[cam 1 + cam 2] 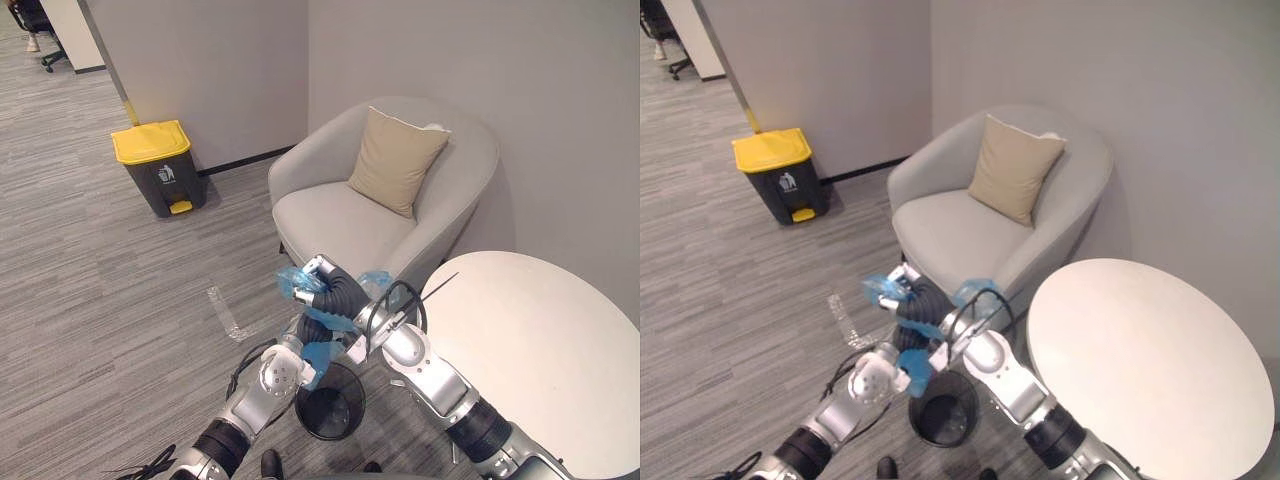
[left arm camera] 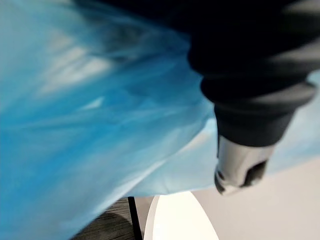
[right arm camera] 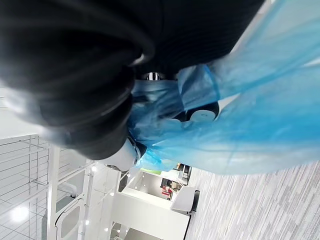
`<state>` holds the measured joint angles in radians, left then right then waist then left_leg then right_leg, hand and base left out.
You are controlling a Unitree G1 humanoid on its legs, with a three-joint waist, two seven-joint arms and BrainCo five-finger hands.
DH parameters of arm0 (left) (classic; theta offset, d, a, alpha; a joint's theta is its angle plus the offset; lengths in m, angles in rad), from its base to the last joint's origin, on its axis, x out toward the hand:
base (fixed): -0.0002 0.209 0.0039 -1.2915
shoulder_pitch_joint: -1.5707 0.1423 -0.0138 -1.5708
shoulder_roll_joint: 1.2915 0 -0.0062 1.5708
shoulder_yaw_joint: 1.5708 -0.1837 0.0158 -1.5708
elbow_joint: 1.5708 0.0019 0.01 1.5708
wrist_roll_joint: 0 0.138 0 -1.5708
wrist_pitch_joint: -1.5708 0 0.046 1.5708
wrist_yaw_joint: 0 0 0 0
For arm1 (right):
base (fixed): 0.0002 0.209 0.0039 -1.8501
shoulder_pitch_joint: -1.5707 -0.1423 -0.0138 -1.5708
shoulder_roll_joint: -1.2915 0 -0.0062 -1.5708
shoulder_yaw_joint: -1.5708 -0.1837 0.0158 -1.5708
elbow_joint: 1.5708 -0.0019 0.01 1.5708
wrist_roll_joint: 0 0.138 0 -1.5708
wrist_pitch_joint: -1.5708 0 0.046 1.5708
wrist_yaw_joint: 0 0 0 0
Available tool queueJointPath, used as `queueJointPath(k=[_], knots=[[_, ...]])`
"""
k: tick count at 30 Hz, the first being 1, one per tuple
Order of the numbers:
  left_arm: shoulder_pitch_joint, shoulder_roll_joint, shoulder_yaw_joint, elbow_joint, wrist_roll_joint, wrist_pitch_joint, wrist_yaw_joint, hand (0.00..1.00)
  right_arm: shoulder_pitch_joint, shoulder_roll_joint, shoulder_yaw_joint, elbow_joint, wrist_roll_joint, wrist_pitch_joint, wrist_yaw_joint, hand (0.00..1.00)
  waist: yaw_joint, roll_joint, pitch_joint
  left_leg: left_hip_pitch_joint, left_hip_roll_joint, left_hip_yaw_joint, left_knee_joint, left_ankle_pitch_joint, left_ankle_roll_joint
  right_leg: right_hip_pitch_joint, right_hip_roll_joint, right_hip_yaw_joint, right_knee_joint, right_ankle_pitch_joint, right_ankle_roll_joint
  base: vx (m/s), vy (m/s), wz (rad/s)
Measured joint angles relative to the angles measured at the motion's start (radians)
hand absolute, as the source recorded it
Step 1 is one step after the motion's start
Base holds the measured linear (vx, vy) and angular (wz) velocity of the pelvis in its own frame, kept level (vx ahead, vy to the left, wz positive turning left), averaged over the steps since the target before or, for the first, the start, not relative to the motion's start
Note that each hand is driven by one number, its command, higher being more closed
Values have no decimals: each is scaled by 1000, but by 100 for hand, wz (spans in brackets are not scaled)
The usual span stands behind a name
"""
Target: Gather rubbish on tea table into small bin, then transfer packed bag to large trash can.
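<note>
Left eye view has the blue bin bag (image 1: 320, 357) up in the air between both hands, just above the small wire bin (image 1: 332, 426) and free of its rim. The bag's long axis runs roughly upright. A bunched end sticks out at the top from the right hand (image 1: 326, 279), and the rest trails down toward the bin.

The right hand's fingers are curled round that bunch, so I judge it has a firm hold. The left hand (image 2: 247, 110) sits lower, pressed into the film. Its own wrist view shows blue plastic right against it, but I cannot tell whether it has hold of the bag.

The coming move turns on where the large trash can (image 1: 162, 178) stands. It is well apart from the hands, ahead and to the robot's left across the carpet, against the wall. The left arm is on the nearer side, but the right hand carries the bag.

The can's yellow lid (image 1: 150, 141) is down, so it probably has to be opened before the bag can go in. What the bag holds I cannot make out through the film. The small bin looks dark and bare inside.

The tea table (image 1: 545, 350) stands close on the robot's right, with the armchair (image 1: 345, 218) behind the hands, away from the line toward the can.
</note>
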<state>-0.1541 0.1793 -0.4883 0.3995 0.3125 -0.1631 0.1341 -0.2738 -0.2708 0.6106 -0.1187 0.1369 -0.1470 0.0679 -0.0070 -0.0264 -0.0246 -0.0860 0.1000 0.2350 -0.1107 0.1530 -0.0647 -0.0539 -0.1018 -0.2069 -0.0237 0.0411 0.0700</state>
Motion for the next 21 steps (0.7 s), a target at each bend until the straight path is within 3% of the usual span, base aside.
queueJointPath(k=[6, 7, 13, 21], knots=[[3, -11, 13, 5, -33, 3, 20, 100, 0, 35, 5, 1, -3, 0, 2, 100, 0, 0, 0, 1, 3, 0, 0, 1, -1, 2, 4, 1, 0, 2, -2, 0, 0, 0], [9, -16, 28, 4, -42, 3, 20, 100, 0, 35, 5, 1, -11, -1, 2, 0, -1, 0, 0, 1, 4, 0, 0, 1, -2, 3, 5, 2, 0, 2, -2, 0, 0, 0], [43, -17, 53, 4, -76, 18, 21, 100, 1, 35, -4, 10, -44, -15, 2, 0, -4, -1, 0, 2, 10, 0, 0, 3, -5, 4, 9, 2, 0, 0, -1, 0, 0, 0], [75, -16, 127, -40, -105, 21, 22, 100, 56, 27, -48, 65, -243, -50, -13, 0, -2, -14, -2, 2, 11, -1, 0, 3, -6, 5, 9, 1, 0, -4, 5, 0, 0, 0]])
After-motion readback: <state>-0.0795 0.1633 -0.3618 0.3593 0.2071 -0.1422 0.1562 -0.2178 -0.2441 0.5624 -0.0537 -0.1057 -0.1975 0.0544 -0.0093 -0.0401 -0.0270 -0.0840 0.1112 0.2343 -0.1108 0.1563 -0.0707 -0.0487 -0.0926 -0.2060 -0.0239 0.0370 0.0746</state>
